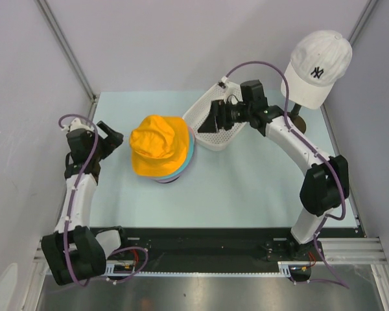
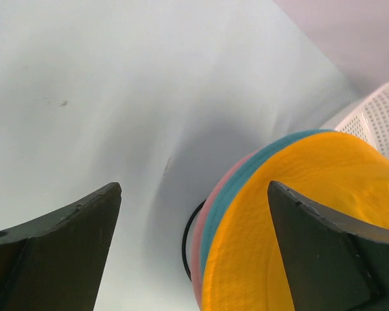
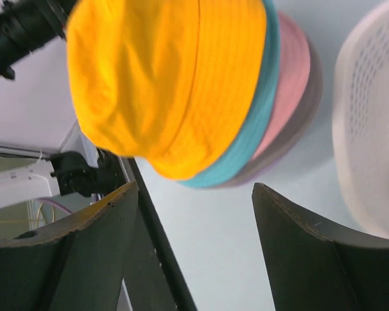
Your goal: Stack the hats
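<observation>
The hats sit in one stack on the left part of the table. The orange hat [image 1: 158, 144] is on top. The teal brim [image 1: 191, 148] shows under it, with pink and lavender edges [image 1: 170, 179] at the bottom. In the right wrist view the order reads orange [image 3: 162, 78], teal [image 3: 259, 110], pink [image 3: 292, 71], lavender [image 3: 292, 136]. The left wrist view shows the orange hat [image 2: 311, 214], teal brim [image 2: 246, 178] and pink brim [image 2: 204, 227]. My left gripper [image 1: 117, 139] is open and empty, just left of the stack. My right gripper [image 1: 211, 116] is open and empty, above the basket to the stack's right.
A white perforated basket [image 1: 204, 129] lies behind and right of the stack, also in the right wrist view [image 3: 369, 116]. A white NY baseball cap [image 1: 318, 68] sits on a stand at the far right. A black ring base [image 2: 188, 243] shows under the stack.
</observation>
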